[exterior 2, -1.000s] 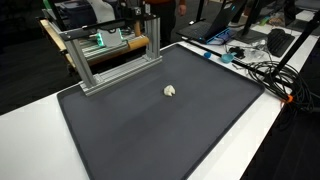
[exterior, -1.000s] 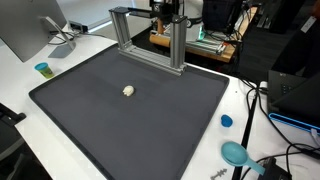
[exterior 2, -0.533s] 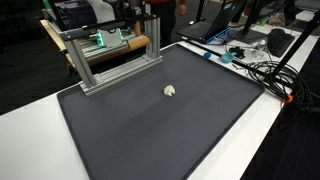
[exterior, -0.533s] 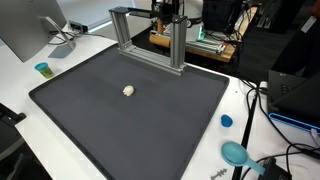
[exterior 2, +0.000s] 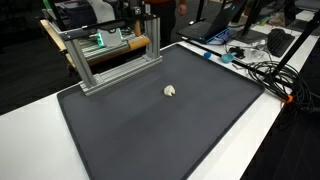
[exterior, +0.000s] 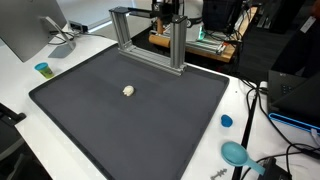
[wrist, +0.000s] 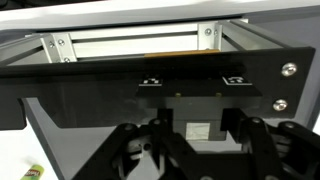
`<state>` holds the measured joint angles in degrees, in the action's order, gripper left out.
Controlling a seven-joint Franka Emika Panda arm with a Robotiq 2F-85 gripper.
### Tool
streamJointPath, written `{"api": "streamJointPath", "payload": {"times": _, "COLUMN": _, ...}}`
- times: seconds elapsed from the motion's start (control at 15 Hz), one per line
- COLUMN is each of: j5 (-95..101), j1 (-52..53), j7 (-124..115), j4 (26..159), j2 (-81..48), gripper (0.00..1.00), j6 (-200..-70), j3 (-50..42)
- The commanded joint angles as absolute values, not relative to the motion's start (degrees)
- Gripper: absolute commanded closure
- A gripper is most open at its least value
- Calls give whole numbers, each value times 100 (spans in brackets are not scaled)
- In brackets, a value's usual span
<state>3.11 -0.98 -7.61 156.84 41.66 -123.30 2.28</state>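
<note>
The hand (exterior: 168, 13) hung just above the aluminium frame (exterior: 180, 45), which stood at the far edge of the black mat (exterior: 130, 130) on the tabletop (exterior: 85, 45). Its jaws were a little over half open, most likely gripping something. A small white lump (exterior: 128, 90) lay mid-mat, well apart.

Bench (exterior: 95, 48): white top, with a large dark grey mat (exterior: 150, 125) covering most of it in both exterior views. Grey monitor (exterior: 30, 25) on a stand at one far corner; small yellow-green tub with a blue lid (exterior: 42, 69) on the white margin just beside the mat, near the monitor. Opposite side: blue lid (exterior: 226, 121) and a teal round object (exterior: 235, 153) on the white margin, and a tangle of black and orange cables (exterior 2: 268, 72) along the bench edge. Wooden table (exterior: 205, 47) behind the bench, with green-lit gear on it. Room beyond is dim, crowded with dark equipment; walls too dark to make out. Light even, faint sheen on the mat, shadows soft
</note>
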Motion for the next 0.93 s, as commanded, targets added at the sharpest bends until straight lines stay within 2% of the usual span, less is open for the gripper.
{"api": "streamJointPath", "payload": {"times": 0.0, "j5": 278, "j1": -202, "j7": -970, "j4": 15617, "j2": 4228, "gripper": 67, "j6": -12034, "j3": 311}}
{"api": "streamJointPath", "payload": {"times": 0.4, "j5": -93, "j1": 79, "j7": -355, "j4": 15127, "j2": 3970, "gripper": 67, "j6": -11203, "j3": -6}}
{"api": "streamJointPath", "payload": {"times": 0.47, "j5": -31, "j1": 11, "j7": -419, "j4": 15075, "j2": 3932, "gripper": 53, "j6": -11094, "j3": 45}}
{"api": "streamJointPath", "payload": {"times": 0.53, "j5": -53, "j1": 22, "j7": -387, "j4": 15023, "j2": 3900, "gripper": 20, "j6": -11026, "j3": 32}}
{"api": "streamJointPath", "payload": {"times": 0.6, "j5": -33, "j1": 12, "j7": -433, "j4": 14996, "j2": 3860, "gripper": 71, "j6": -11019, "j3": 64}}
{"api": "streamJointPath", "payload": {"times": 0.87, "j5": -14, "j1": -64, "j7": -743, "j4": 14966, "j2": 3712, "gripper": 73, "j6": -11264, "j3": 176}}
